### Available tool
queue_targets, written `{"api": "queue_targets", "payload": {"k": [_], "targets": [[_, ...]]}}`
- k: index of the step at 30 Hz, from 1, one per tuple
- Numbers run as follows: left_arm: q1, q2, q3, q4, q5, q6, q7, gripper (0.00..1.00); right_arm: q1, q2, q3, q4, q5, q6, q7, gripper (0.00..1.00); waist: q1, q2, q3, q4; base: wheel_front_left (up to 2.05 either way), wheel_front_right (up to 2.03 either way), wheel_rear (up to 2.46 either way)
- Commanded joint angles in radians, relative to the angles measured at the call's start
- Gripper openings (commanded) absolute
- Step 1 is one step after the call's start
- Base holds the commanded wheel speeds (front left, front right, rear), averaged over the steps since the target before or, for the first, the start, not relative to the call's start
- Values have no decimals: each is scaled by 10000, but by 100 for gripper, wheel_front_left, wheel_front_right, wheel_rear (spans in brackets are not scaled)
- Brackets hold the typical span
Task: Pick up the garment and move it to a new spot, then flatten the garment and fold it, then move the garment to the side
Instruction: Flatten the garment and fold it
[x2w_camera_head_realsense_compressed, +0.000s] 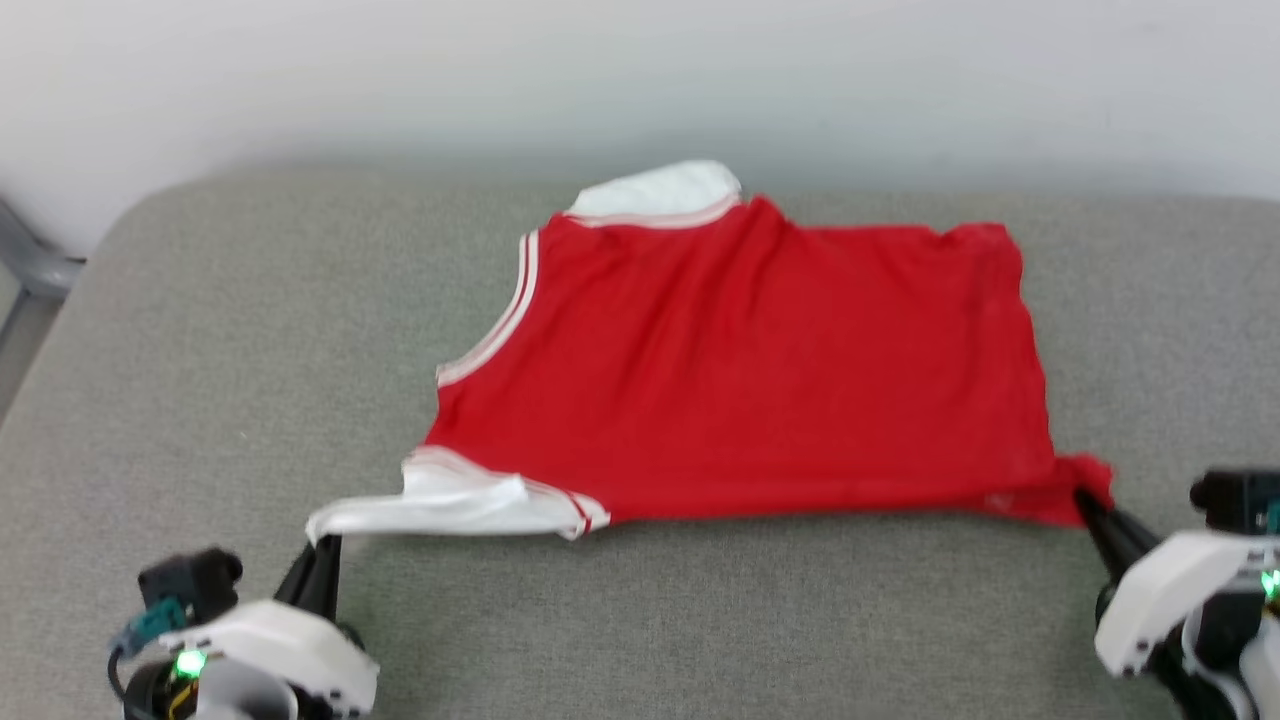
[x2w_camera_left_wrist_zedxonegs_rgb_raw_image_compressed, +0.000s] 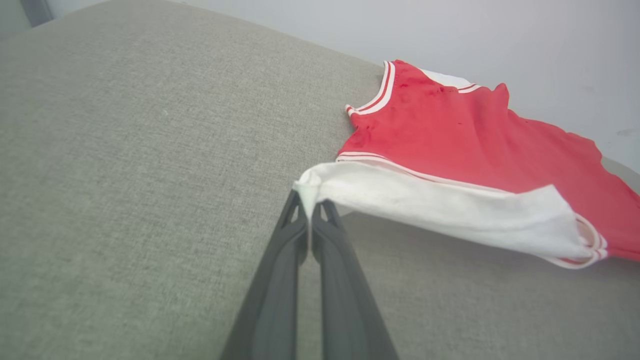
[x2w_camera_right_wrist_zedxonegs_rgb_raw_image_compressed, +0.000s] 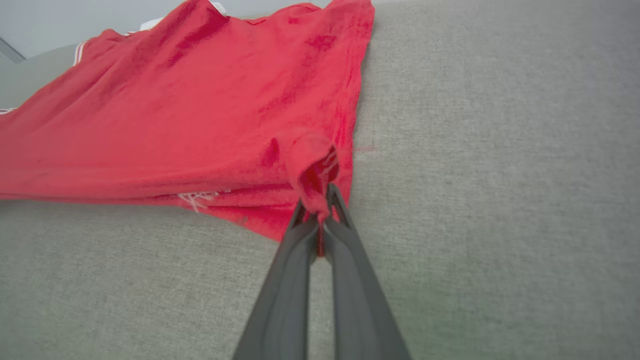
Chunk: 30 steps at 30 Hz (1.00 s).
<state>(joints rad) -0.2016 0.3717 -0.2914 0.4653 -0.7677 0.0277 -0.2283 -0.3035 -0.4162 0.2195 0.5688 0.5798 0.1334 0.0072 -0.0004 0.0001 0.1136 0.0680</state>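
The garment is a red jersey with white sleeves and striped trim, lying spread on a grey cushion with its plain side up. My left gripper is shut on the tip of the near white sleeve, which is stretched out to the left. At the lower right my right gripper is shut on the garment's red hem corner. The left wrist view has the left gripper pinching white cloth. In the right wrist view the right gripper pinches red cloth. The garment's other white sleeve lies at the far edge.
The grey cushion has bare room to the left, to the right and in front of the garment. A pale wall stands behind it. A grey frame part shows at the far left edge.
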Motion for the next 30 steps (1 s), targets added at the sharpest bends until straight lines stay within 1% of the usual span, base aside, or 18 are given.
{"api": "queue_targets", "payload": {"k": [1, 2, 3, 8, 14, 17, 20, 24, 27, 30], "targets": [[499, 248, 150, -345, -81, 290, 110, 0, 580, 7, -324, -257, -14, -49, 97, 0, 4, -1, -505, 55, 0, 0, 0], [867, 327, 170, -670, -134, 445, 279, 0, 928, 58, -493, -508, -175, -49, 187, 0, 4, -1, -625, 62, 0, 0, 0], [1937, 484, 222, -1743, -359, 860, 770, 0, 2091, 325, -1110, -1397, -493, -49, 504, 0, 4, -1, -957, 136, 0, 0, 0], [3482, 813, 384, -3242, -672, 1554, 1479, 0, 4002, 1011, -2234, -3054, -1025, -49, 1319, 0, 4, -1, -1338, 289, 0, 0, 0], [4704, 1039, 677, -4663, -984, 2148, 1844, 0, 5614, 2081, -3357, -4833, -1538, -47, 2236, 0, 4, -1, -1482, 389, 0, 0, 0], [4932, 1177, 748, -5234, -981, 2357, 1963, 0, 6075, 2440, -3680, -5527, -1798, -47, 2677, 0, 4, -1, -1496, 401, 0, 0, 0], [4744, 1239, 755, -5728, -867, 2444, 1989, 0, 6103, 2591, -3801, -6108, -1978, -46, 3148, 0, 4, -1, -1445, 322, 0, 0, 0], [3991, 1274, 488, -5926, -681, 2290, 2214, 0, 5655, 2568, -3748, -6493, -2073, -38, 3719, 0, 4, -1, -1310, 203, 0, 0, 0], [3222, 1203, 209, -5663, -593, 2038, 2435, 0, 5189, 2441, -3578, -6454, -2086, -35, 4156, 0, 4, -1, -1150, 77, 0, 0, 0], [2289, 1224, -100, -5161, -454, 1721, 2724, 0, 4607, 2262, -3468, -6327, -2056, -35, 4510, 0, 4, -1, -769, 29, 0, 0, 0]]}}
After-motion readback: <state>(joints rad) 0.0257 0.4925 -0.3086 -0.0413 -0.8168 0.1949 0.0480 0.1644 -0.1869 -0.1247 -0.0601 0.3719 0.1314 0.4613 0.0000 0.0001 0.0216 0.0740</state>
